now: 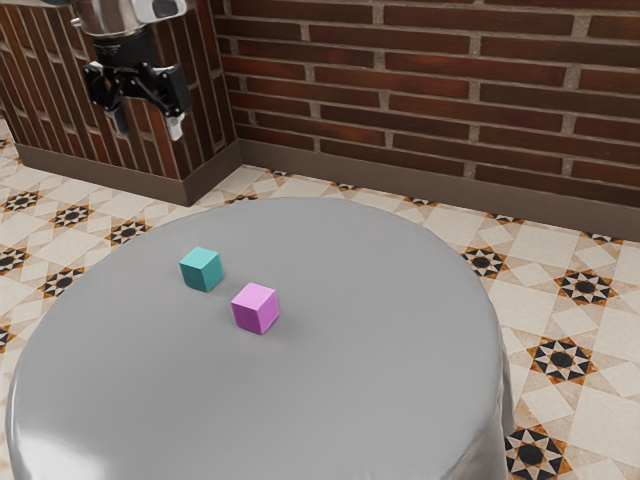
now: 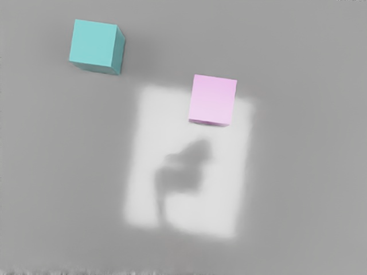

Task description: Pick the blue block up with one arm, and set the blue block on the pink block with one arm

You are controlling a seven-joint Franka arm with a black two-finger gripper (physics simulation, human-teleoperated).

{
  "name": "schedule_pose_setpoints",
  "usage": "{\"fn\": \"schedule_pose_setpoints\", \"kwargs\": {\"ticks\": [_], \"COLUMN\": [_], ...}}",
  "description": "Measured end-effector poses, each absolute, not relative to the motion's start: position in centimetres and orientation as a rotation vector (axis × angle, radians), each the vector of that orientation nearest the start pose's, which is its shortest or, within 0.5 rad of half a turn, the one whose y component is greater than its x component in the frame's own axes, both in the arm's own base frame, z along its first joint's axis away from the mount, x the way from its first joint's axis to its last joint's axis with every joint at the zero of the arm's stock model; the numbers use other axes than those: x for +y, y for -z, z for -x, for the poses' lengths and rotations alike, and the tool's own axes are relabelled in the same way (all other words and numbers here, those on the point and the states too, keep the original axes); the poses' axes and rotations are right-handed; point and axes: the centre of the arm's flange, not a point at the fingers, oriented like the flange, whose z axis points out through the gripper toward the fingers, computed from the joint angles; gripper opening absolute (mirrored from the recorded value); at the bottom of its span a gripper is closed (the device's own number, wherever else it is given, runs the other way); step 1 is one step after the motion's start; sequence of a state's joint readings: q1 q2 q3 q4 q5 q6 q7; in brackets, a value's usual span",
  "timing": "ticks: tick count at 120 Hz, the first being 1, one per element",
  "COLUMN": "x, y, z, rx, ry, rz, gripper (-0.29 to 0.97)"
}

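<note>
A teal-blue block [image 1: 202, 268] rests on the round grey table [image 1: 380, 380], with a pink block [image 1: 256, 307] just to its right in the exterior view and a little nearer the front. The two blocks stand a small gap apart. High above the table at the exterior view's upper left hangs my gripper [image 1: 146, 125], open, with nothing between its fingers. Looking straight down, the wrist view has the blue block [image 2: 97, 46] and the pink block [image 2: 213, 99] on the grey tabletop [image 2: 298, 172], with my hand's shadow beside the pink block.
A brick wall [image 1: 430, 90] runs behind the table, with a brick pillar at the exterior view's left. Patterned tiles [image 1: 560, 300] cover the floor around the table. A bright patch of light lies on the tabletop [image 2: 189, 166] below my hand.
</note>
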State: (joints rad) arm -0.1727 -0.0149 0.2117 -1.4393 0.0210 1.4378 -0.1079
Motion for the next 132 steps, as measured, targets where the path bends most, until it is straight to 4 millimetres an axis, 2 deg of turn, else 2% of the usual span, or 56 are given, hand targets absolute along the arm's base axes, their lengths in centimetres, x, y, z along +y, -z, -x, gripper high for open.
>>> {"fn": "schedule_pose_setpoints", "kwargs": {"ticks": [24,26,30,34,39,44,52,61,67,78,86,113,132], "x": [4.1,4.2,4.4,4.5,4.7,5.0,5.7,6.8,8.2,12.0,13.7,16.4,16.0], "y": [-68.5,-69.7,-74.1,-77.1,-78.8,-79.2,-78.5,-76.3,-75.1,-74.3,-73.6,-71.9,-65.3], "z": [-53.2,-53.0,-52.1,-51.1,-50.3,-50.1,-50.6,-52.6,-53.6,-53.8,-54.1,-55.0,-56.2], "rx": [-0.317,-0.324,-0.337,-0.348,-0.362,-0.378,-0.407,-0.421,-0.439,-0.503,-0.524,-0.526,-0.456], "ry": [0.018,0.05,0.177,0.258,0.297,0.293,0.249,0.189,0.163,0.165,0.157,0.142,0.051], "rz": [3.116,3.117,3.115,3.11,3.106,3.1,3.074,3.049,3.035,3.011,3.0,2.988,3.02], "gripper": [0.68,0.68,0.68,0.68,0.68,0.68,0.68,0.68,0.68,0.68,0.68,0.68,0.68]}}
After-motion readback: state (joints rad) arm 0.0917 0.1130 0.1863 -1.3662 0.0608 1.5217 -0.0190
